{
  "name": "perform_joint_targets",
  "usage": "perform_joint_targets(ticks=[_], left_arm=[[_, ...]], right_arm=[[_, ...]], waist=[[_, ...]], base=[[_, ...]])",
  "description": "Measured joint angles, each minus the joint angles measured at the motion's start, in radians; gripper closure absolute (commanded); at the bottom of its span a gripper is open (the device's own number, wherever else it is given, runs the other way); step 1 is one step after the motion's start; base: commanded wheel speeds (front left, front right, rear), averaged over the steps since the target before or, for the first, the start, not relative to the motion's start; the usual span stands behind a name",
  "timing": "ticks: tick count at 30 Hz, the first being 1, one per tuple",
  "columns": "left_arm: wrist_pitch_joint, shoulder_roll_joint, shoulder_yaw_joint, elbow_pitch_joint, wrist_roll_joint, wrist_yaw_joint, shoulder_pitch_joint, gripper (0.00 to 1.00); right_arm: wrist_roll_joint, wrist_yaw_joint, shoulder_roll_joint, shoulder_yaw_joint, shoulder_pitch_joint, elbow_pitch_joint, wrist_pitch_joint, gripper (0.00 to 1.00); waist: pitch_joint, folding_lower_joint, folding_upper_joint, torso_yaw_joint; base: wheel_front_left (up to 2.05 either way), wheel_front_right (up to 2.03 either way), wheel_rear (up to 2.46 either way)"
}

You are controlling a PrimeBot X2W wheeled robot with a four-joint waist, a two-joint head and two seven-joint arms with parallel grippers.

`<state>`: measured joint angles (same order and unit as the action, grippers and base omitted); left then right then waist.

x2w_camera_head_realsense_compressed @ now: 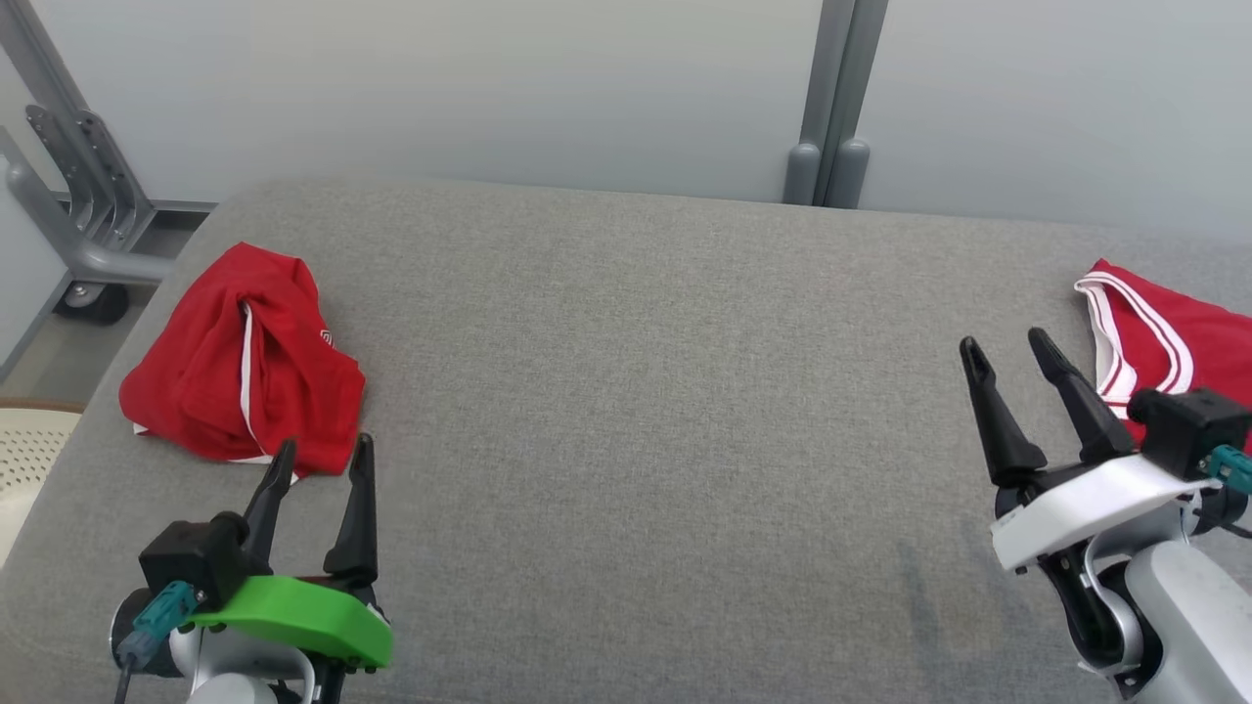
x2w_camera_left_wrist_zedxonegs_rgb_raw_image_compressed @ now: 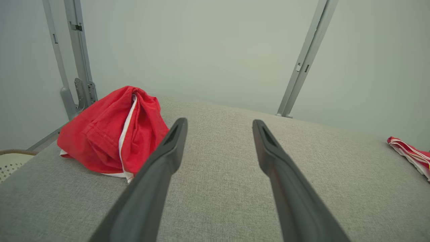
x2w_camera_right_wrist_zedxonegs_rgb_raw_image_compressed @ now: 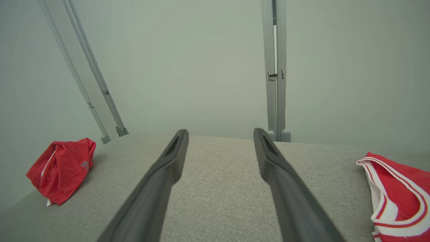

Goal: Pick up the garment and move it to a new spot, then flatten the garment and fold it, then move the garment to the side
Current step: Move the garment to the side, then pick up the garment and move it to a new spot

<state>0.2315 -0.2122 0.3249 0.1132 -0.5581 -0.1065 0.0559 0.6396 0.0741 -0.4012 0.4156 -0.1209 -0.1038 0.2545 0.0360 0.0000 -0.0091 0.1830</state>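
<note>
The left claw (x2w_camera_head_realsense_compressed: 325,443) and right claw (x2w_camera_head_realsense_compressed: 1003,339) hang released over the grey counter (x2w_camera_head_realsense_compressed: 636,391), its wide middle open between two red pieces: a crumpled garment (x2w_camera_head_realsense_compressed: 235,362) near the left edge, a white-trimmed garment (x2w_camera_head_realsense_compressed: 1184,342) at the right edge.

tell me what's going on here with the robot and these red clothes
A two-armed robot is at a grey fabric-covered surface, holding nothing yet. Its left gripper, jaws open, is close to a crumpled red garment with white trim at the surface's left. Its right gripper, jaws open too, is near a flatter red-and-white jersey at the right edge.
</note>
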Motion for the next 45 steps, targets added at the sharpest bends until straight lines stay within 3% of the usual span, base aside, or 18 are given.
perform_joint_targets(ticks=[7, 45], left_arm=[[0.009, -0.004, -0.019, -0.008, 0.010, -0.001, -0.018, 0.00], [0.016, -0.002, -0.041, -0.066, 0.055, -0.008, -0.067, 0.00]], right_arm=[[-0.070, 0.034, 0.022, -0.024, 0.080, 0.043, 0.000, 0.00], [-0.176, 0.050, 0.055, -0.120, 0.227, 0.192, 0.000, 0.00]], waist=[[0.008, 0.0000, 0.0000, 0.004], [-0.018, 0.0000, 0.0000, -0.121]], base=[[0.00, 0.00, 0.00], [0.00, 0.00, 0.00]])
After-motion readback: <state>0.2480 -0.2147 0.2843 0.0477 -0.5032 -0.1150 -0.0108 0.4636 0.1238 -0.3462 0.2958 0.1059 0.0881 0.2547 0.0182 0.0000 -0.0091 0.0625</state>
